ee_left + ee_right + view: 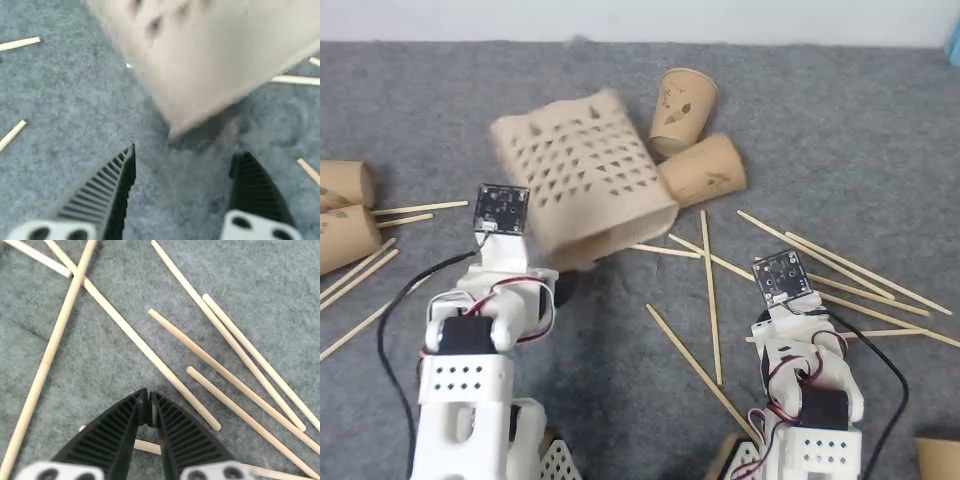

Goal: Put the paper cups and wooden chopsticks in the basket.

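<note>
Left gripper (189, 151), jaws apart and empty, is facing the basket (215, 50), lying tipped just ahead of its tips. Right gripper (149, 392), jaws together, is hovering over scattered chopsticks (185, 365). Judged best: pinching one basket wall squarely, righting it before loading.

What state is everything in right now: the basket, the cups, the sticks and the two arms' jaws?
Basket: tipped over, perforated wall facing up, not gripped.
Paper cups beside the basket: two, lying on their sides, outside it.
Paper cups farther off: two, lying on their sides, and a third partly in view.
Chopsticks: scattered flat on the carpet.
Left arm: jaws open, empty.
Right arm: jaws shut, holding nothing.
</note>
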{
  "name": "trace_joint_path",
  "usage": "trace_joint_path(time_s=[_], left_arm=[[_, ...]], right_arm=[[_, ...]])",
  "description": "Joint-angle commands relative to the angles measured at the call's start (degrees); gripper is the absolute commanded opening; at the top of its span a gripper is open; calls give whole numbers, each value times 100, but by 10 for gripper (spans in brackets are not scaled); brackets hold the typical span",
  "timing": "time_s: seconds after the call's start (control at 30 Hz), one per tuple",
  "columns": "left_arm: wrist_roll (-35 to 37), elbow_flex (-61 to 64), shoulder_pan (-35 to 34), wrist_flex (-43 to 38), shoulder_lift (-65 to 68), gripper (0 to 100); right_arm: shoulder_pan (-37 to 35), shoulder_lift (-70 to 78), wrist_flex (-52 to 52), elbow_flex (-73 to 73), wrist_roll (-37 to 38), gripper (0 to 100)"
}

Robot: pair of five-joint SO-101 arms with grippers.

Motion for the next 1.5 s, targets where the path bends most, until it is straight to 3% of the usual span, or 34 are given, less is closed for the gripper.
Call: trace_joint_path(time_s=[0.0,0.17,0.33,0.57,1.0,1.37,1.47], left_arm=[[0,-655,-158,290,-607,294],[35,-1569,-607,492,-1556,294],[35,-2308,-659,290,-738,294],[18,-4171,-677,114,2409,294],[325,-9543,-1486,211,8343,294],[985,-14510,-1468,1301,12193,294],[976,-15705,-1468,1925,12967,294]], right_arm=[[22,-92,-48,62,105,13],[22,-92,-48,62,105,13],[22,-92,-48,62,105,13],[22,-92,-48,62,105,13],[22,-92,-48,62,105,13],[22,-92,-84,62,105,13],[22,-92,-92,62,105,13]])
